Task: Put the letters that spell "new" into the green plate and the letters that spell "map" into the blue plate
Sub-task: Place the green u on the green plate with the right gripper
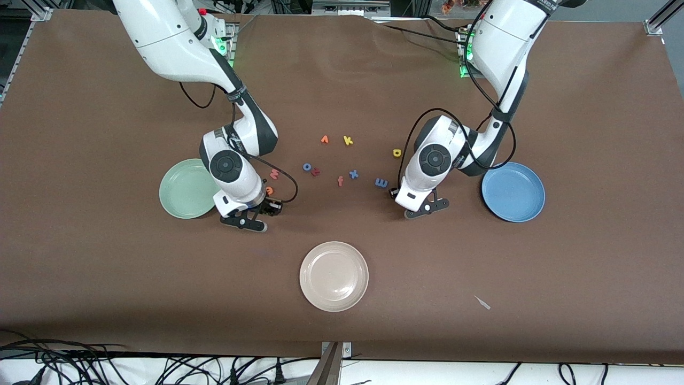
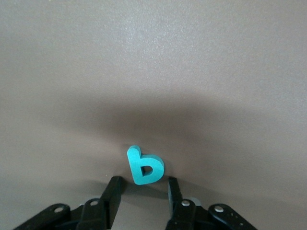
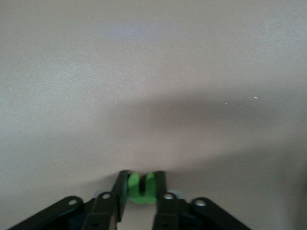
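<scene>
My right gripper (image 3: 142, 181) is shut on the green "n" (image 3: 142, 189), low over the table beside the green plate (image 1: 184, 188). The orange "e" (image 1: 269, 190) and salmon "w" (image 1: 274, 173) lie close by its hand. My left gripper (image 2: 143, 186) is open and low at the table, between the blue "m" (image 1: 381, 183) and the blue plate (image 1: 513, 191). The teal "p" (image 2: 144, 166) lies just ahead of its fingertips, untouched. Farther from the front camera than the "m" lies the yellow "a" (image 1: 396, 153). Both plates hold nothing.
A cream-white plate (image 1: 334, 276) sits nearer the front camera, mid-table. Loose letters lie between the arms: orange "v" (image 1: 324, 139), yellow "k" (image 1: 348, 140), salmon "f" (image 1: 340, 181), blue "x" (image 1: 353, 174) and a blue ring letter (image 1: 307, 167). A pale scrap (image 1: 482, 302) lies toward the front edge.
</scene>
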Available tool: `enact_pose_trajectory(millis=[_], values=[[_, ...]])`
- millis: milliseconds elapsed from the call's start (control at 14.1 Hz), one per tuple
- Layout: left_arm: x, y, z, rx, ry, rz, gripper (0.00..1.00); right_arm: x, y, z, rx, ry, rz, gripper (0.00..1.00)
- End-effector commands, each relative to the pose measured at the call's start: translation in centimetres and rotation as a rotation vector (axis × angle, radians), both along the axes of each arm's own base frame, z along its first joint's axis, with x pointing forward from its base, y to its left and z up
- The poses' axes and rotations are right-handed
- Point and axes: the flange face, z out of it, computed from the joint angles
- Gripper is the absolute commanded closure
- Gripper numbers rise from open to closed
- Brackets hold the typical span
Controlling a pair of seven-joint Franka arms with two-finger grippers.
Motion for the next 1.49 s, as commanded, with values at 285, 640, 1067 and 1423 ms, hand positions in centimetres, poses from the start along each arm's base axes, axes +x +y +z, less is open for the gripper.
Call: enact_pose_trajectory(millis=[285, 640, 1067, 1423], values=[[1.3, 1.1, -0.8, 0.037, -0.023, 0.013, 0.53, 1.0, -3.7, 5.1, -0.082, 0.066, 0.101, 0.81], [1.2, 1.0, -1.2, 0.04, -0.018, 0.03, 0.55, 1.4, -12.0, 9.8, -0.151, 0.182, 0.259, 0.8], [1.3, 1.0, -1.3, 0.04, -0.018, 0.031, 0.7, -4.8, -18.8, 9.5, -0.113, 0.138, 0.315, 0.77], [1.3, 1.0, -1.3, 0.04, -0.018, 0.031, 0.74, -5.9, -18.6, 9.3, -0.101, 0.116, 0.28, 0.1]])
